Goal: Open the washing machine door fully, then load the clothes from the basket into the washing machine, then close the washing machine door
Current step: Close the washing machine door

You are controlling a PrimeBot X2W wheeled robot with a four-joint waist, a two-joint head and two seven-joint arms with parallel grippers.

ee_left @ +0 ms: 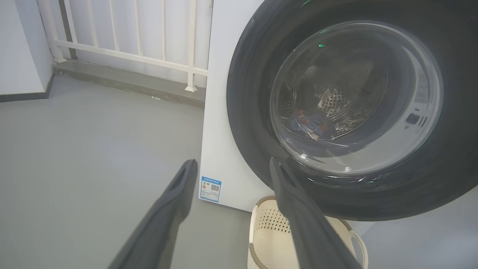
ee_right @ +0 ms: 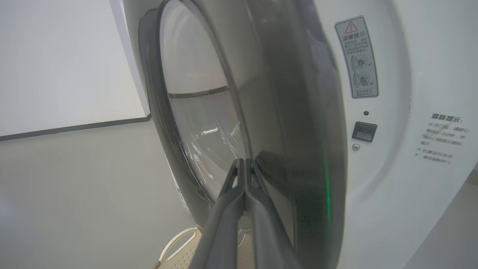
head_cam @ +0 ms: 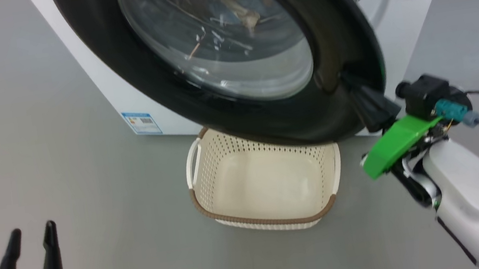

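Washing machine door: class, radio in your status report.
Left gripper open, idle. Right gripper shut, at washing machine door rim. Door ajar, clothes inside, basket empty below. Nothing blocking.

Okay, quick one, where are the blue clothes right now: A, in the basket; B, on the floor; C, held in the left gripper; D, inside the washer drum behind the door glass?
D: in the left wrist view the clothes lie in the drum, seen through the glass of the washing machine door, and the basket sits empty.
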